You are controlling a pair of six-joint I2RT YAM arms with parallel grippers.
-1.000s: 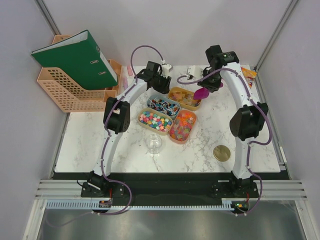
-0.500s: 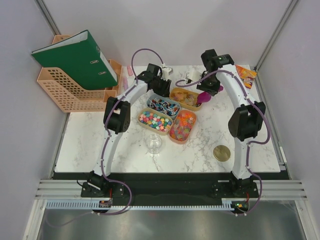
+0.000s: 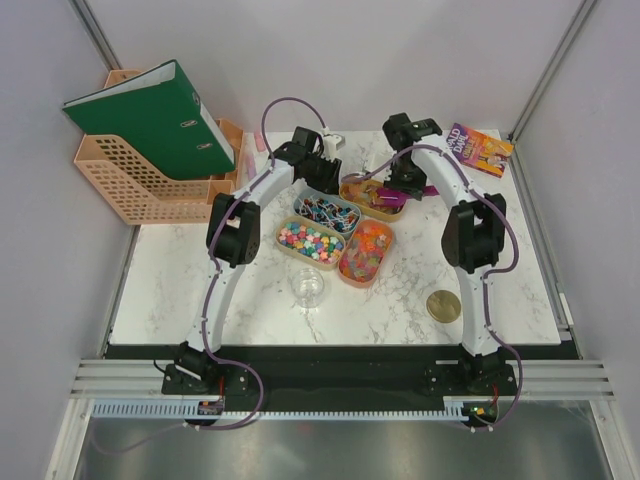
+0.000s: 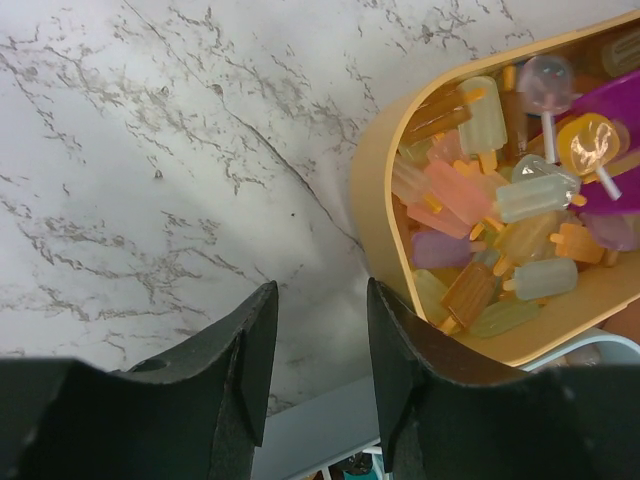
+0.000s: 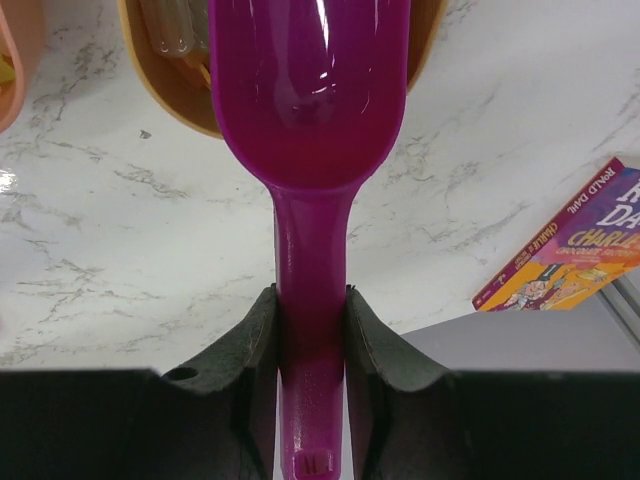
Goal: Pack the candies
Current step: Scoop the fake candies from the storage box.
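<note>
Top view: the candies lie sorted in four oval trays mid-counter, a glass jar just nearer

Left wrist: the left end effector hangs spread and empty beside the far tray

Right wrist: the right end effector pinches the handle of the purple scoop, its bowl apparently empty above that tray's rim

The sweets look light, loose and quick to roll, so they are better scooped than pinched, with the bowl kept level

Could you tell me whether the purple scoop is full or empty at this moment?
Empty as far as shown: in the right wrist view the scoop has a bare, glossy bowl, though its tip is out of frame.
</note>
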